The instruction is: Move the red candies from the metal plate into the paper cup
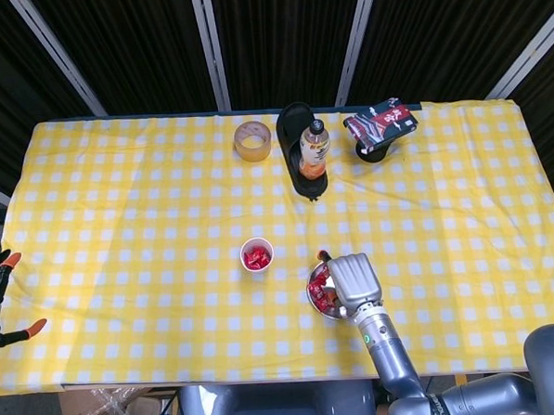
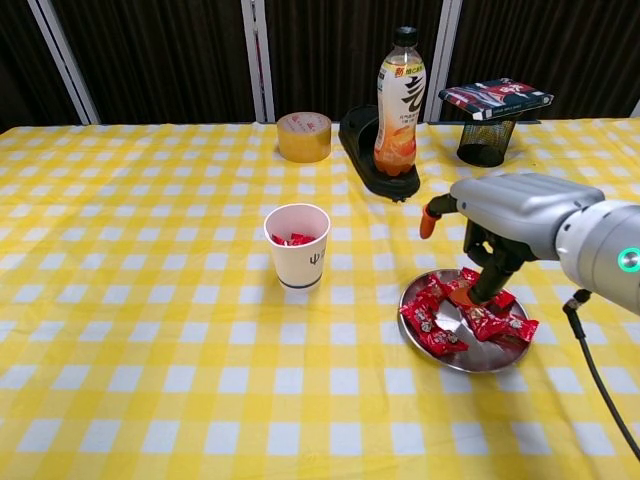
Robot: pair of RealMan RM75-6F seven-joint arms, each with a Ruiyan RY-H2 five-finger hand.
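Red candies in shiny crinkled wrappers [image 2: 432,322] lie heaped in the round metal plate [image 2: 455,354] near the table's front edge, right of its middle. We count several flat packets there; their long axes run every way, with no common direction. Our right hand [image 2: 497,228] hangs over the plate's back half, with dark fingers [image 2: 492,275] reaching down and an orange tip touching a packet. We cannot tell whether they clamp on it. In the head view the same hand [image 1: 352,280] covers most of the plate [image 1: 321,305].

Left of the plate and slightly farther back, near the table's centre, stands the white paper cup [image 2: 297,246], upright, with a few red candies [image 2: 293,239] inside.

We see the table under a yellow-and-white checked cloth [image 2: 150,300]. Toward the back edge sit a roll of tan tape [image 2: 304,137], an orange drink bottle [image 2: 399,100] standing upright in a black oval tray [image 2: 360,140], and a black mesh cup [image 2: 486,142] with a red-and-black packet [image 2: 496,96] lying across its top. Dark curtains with pale slanted bars [image 2: 255,60] close the room behind.
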